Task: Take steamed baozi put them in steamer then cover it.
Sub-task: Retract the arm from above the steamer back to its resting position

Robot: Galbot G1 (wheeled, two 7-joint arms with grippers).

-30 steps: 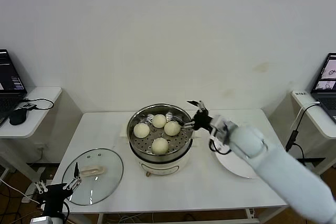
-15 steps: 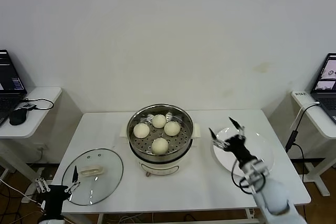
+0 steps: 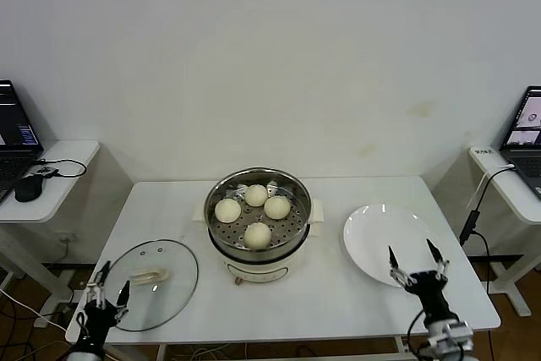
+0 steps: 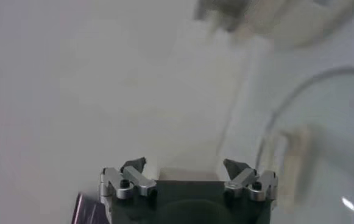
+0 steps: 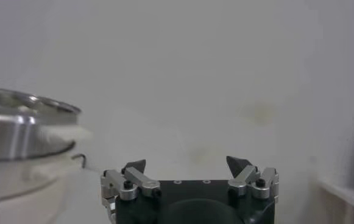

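Several cream-white steamed baozi [image 3: 257,234] lie on the perforated tray of the steel steamer [image 3: 221,243] at the table's middle. The steamer is uncovered. The glass cover [image 3: 169,293] lies flat at the table's front left, its cream handle [image 3: 149,276] up. My left gripper [image 3: 112,280] is held up over the table's front-left corner beside the cover, open and empty. Its wrist view shows the left gripper [image 4: 184,164] with the cover [image 4: 323,140] off to one side. My right gripper [image 3: 412,252] stands open and empty by the plate's front edge; the steamer [image 5: 18,131] shows in the right gripper's [image 5: 186,163] wrist view.
An empty white plate [image 3: 379,230] lies right of the steamer. Side desks with laptops [image 3: 15,137] stand at both sides. A white wall backs the table.
My right arm has drawn back from the steamer's right rim, over the plate, down to the front right edge. My left gripper has shifted slightly by the cover.
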